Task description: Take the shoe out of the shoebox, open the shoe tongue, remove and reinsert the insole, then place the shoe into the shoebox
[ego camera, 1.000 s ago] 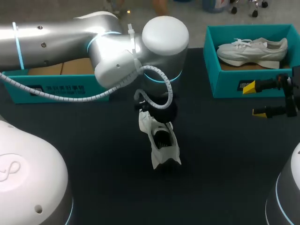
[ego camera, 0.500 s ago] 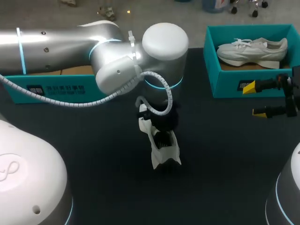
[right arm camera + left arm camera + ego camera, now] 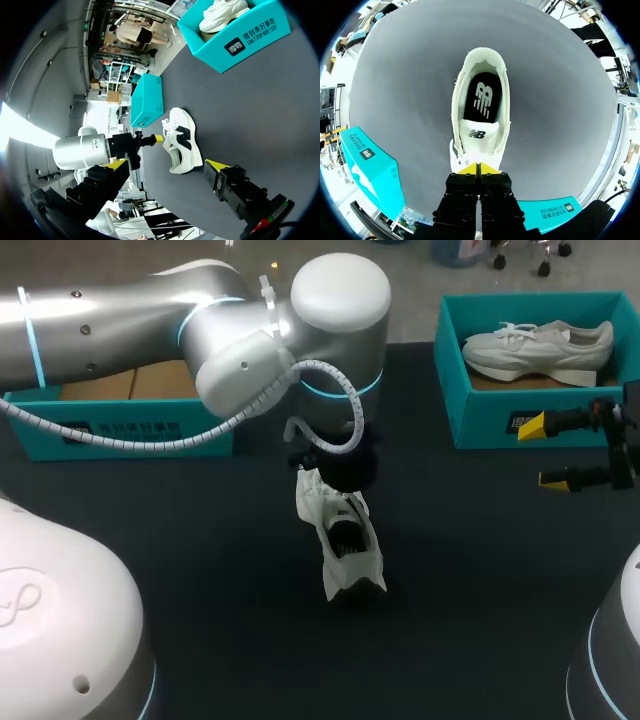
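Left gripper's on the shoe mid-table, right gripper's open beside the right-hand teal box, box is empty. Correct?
Not empty: the teal box holds a second white shoe, as the head view shows. Rest stands: left gripper on the shoe mid-table, right gripper open beside the box.

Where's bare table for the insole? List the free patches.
Free: the table between the shoe and the right gripper; also between the shoe and the left shoebox. Crowded: at the shoe, under the left gripper, and the right shoebox, holding a second shoe.
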You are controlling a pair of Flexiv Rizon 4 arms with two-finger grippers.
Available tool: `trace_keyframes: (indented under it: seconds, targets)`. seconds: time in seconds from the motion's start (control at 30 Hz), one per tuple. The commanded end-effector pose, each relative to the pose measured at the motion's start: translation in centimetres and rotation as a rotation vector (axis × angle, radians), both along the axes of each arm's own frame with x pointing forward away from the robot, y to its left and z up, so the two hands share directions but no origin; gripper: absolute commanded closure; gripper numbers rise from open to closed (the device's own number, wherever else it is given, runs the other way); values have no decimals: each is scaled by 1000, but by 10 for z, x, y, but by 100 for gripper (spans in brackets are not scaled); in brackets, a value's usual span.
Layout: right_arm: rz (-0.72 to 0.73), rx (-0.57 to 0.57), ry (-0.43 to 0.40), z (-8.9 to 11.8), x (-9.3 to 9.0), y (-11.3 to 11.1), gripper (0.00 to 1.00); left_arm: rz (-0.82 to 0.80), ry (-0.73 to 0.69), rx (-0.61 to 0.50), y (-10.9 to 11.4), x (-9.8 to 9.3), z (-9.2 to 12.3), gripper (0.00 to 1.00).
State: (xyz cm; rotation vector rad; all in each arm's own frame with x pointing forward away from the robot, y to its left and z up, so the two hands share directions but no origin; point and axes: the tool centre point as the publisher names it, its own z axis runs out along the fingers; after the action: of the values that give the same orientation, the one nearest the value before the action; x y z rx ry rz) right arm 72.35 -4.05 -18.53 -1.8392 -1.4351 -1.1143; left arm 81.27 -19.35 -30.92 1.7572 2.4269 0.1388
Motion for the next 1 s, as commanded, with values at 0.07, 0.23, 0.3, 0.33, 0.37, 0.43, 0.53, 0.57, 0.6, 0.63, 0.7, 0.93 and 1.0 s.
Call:
trace_keyframes:
  seconds: [0.07,0.23,0.3,0.33,0.37,0.43,0.53,0.57,0.6,0.63,0.7,0.93,1.0]
  targets:
    - [-1,-3,2,0,0,0,0,-38,66,-33,3,3,0,100]
    - [-1,-3,2,0,0,0,0,-101,126,-3,0,-6,-17,100]
    - [-1,-3,2,0,0,0,0,-140,140,2,2,-10,-19,100]
    - [-1,-3,2,0,0,0,0,-146,138,10,3,-11,-20,100]
    - [-1,-3,2,0,0,0,0,-149,134,19,5,-11,-20,100]
    - [-1,-3,2,0,0,0,0,-166,138,28,8,-12,-21,100]
    - [-1,-3,2,0,0,0,0,-157,124,50,11,-13,-21,100]
    - [-1,-3,2,0,0,0,0,-155,125,46,12,-13,-20,100]
    - [-1,-3,2,0,0,0,0,-144,116,34,13,-13,-18,100]
    - [-1,-3,2,0,0,0,0,-134,108,31,13,-12,-15,100]
    - [-1,-3,2,0,0,0,0,-105,99,5,14,-10,-11,100]
    - [-1,-3,2,0,0,0,0,7,113,13,6,-21,-6,100]
    - [-1,-3,2,0,0,0,0,91,156,4,5,-26,-5,100]
